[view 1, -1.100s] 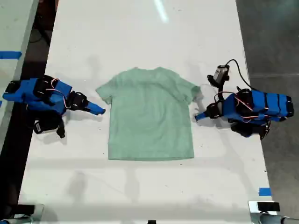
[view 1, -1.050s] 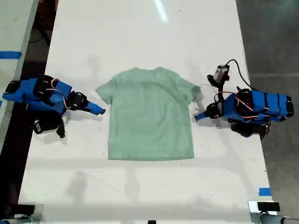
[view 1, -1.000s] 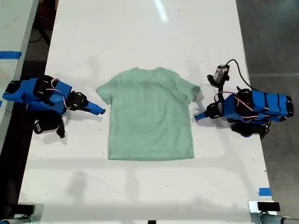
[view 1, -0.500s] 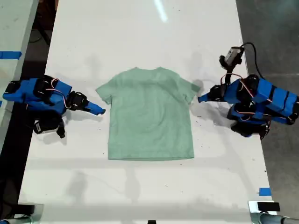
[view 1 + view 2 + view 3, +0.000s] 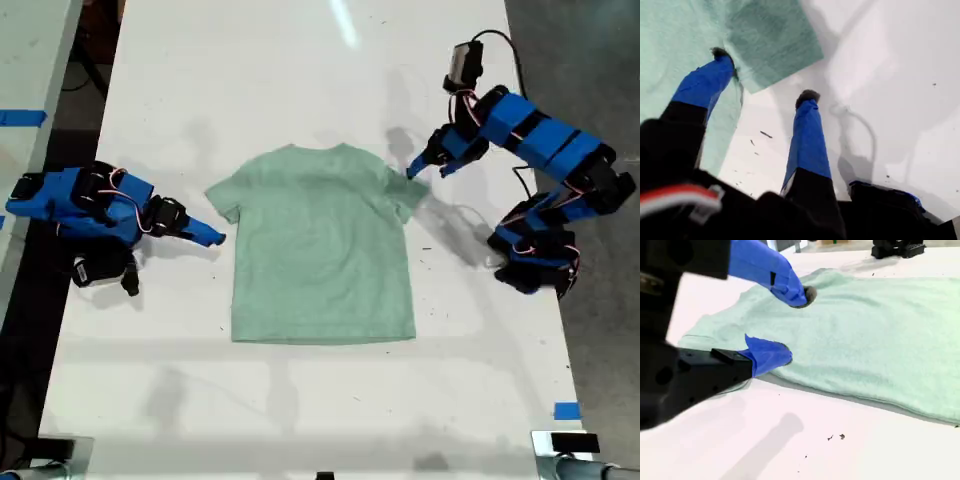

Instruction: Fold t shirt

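Note:
The pale mint-green t shirt lies flat on the white table, neck toward the far side. My first gripper is the one at the exterior view's right. It hovers open over the sleeve: one fingertip is above the cloth and the other is above bare table just off the sleeve's edge. My second gripper lies low on the table at the exterior view's left. It is open, just short of the other sleeve, with nothing between its fingers.
The first arm's base stands by the table edge at the exterior view's right, with dark floor beyond it. A blue tape mark sits near the front corner on that side. A second pale surface with blue tape runs along the exterior view's left.
My first arm has lifted off the table and swung toward the far side, bringing its gripper over the sleeve's edge. The second arm and the shirt have not moved.

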Controlling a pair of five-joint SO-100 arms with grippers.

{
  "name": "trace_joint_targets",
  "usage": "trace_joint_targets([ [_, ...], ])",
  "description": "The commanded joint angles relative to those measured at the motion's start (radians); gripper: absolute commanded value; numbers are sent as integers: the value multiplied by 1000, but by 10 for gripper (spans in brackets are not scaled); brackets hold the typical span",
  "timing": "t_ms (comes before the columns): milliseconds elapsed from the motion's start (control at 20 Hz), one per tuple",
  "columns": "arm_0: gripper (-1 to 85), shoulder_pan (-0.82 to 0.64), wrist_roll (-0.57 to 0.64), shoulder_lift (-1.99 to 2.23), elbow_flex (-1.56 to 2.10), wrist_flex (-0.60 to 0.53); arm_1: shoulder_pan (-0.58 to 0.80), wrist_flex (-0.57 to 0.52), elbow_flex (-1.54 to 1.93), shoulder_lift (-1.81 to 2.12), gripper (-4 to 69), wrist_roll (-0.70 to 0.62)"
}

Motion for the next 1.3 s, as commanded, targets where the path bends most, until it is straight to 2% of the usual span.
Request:
trace_joint_targets([
  [0, 148, 6, -11, 6, -11, -17, 37, -92, -69, -146, 262, -23],
  [300, 148, 5, -11, 6, -11, -17, 6, -296, -5, -402, 259, 12],
  [550, 148, 5, -11, 6, -11, -17, 9, -360, 44, -425, 56, 29],
  [650, 148, 5, -11, 6, -11, -17, 6, -336, 23, -407, 39, 26],
  [750, 148, 5, -11, 6, -11, -17, -20, -253, -60, -365, 37, 26],
  [900, 148, 5, -11, 6, -11, -17, -126, -114, -279, -345, 35, 41],
  [1000, 148, 5, -11, 6, -11, -17, -218, -69, -417, -368, 35, 61],
  [1100, 148, 5, -11, 6, -11, -17, -316, -63, -523, -408, 35, 89],
  [1250, 148, 5, -11, 6, -11, -17, -454, -110, -644, -503, 35, 118],
])
